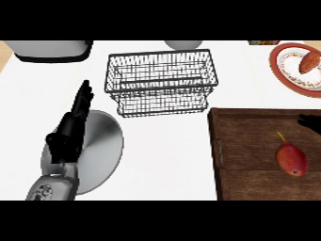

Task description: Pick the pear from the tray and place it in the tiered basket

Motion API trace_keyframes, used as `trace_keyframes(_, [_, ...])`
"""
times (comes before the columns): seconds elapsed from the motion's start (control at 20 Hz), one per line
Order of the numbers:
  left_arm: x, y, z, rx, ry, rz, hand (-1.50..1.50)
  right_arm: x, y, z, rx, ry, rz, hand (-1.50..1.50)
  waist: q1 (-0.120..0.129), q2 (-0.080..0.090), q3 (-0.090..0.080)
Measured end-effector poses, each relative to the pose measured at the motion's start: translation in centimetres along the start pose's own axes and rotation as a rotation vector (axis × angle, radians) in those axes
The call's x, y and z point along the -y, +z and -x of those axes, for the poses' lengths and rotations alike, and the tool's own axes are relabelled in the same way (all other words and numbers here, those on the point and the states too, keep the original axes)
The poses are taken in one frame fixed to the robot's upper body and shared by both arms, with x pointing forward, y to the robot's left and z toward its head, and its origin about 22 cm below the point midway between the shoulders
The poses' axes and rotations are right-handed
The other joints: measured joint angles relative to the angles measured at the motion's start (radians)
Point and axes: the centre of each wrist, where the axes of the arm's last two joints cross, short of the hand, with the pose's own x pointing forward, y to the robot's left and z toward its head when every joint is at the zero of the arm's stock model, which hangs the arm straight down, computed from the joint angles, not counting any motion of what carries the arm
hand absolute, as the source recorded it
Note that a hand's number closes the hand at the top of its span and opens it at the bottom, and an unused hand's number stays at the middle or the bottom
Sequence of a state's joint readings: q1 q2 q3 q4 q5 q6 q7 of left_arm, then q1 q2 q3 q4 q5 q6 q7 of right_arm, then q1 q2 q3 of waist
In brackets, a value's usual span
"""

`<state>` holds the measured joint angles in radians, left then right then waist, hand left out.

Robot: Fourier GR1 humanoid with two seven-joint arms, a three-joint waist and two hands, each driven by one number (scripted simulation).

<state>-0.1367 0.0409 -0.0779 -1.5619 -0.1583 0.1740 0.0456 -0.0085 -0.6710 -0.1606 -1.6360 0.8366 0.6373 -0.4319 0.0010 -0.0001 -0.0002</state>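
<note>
You had the pear [291, 158] lying on the dark wooden tray [253, 141] at the near right of the counter [170, 155], its stem pointing toward the far side. Nothing was touching it. Your right hand [320, 125] showed only as a dark shape at the right edge, over the far right part of the tray and a little beyond the pear; whether its fingers were released or clenched, you could not tell from this view.

Your left hand [72, 124] was at the near left, fingers straight and released, pointing to the far side, holding nothing. It hung over a grey round plate [104, 150], with the forearm coming in from the near edge.

The tiered basket [163, 82], black wire, stood in the middle of the counter toward the far side, left of the tray and apart from it. At the far right sat a red-rimmed plate [288, 70] with a brown food item [309, 62] on it. A grey appliance [48, 49] stood at the far left.
</note>
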Motion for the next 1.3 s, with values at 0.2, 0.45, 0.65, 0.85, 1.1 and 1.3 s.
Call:
trace_keyframes(0.2, [0.1, -0.2, 0.2, -0.004, 0.002, 0.000, 0.00, -0.1, -0.4, -0.5, 0.004, -0.005, -0.014, -1.50, -0.002, 0.000, 0.000])
trace_keyframes(0.45, [0.2, 0.1, 0.4, -0.002, -0.002, -0.003, 0.00, -0.5, -1.3, -1.2, 0.000, -0.018, -0.033, -1.50, -0.001, 0.000, 0.000])
trace_keyframes(0.65, [0.4, 0.0, 0.0, 0.003, -0.001, -0.001, 0.00, -0.8, -1.4, -0.9, -0.007, -0.019, -0.044, -1.50, -0.001, 0.000, 0.000])
trace_keyframes(0.85, [0.5, 0.0, -0.5, 0.006, 0.003, 0.004, 0.00, -1.5, -2.4, -0.8, -0.011, -0.015, -0.055, -1.50, 0.000, 0.000, 0.000])
trace_keyframes(1.1, [0.1, 0.5, -0.5, 0.004, 0.002, 0.004, 0.00, -2.5, -4.0, -0.7, -0.006, -0.038, -0.065, -1.50, 0.001, 0.000, 0.000])
trace_keyframes(1.3, [0.1, 0.6, -0.4, 0.003, 0.004, 0.005, 0.00, -3.5, -4.3, -0.7, 0.004, -0.042, -0.075, -1.50, 0.000, 0.000, 0.000])
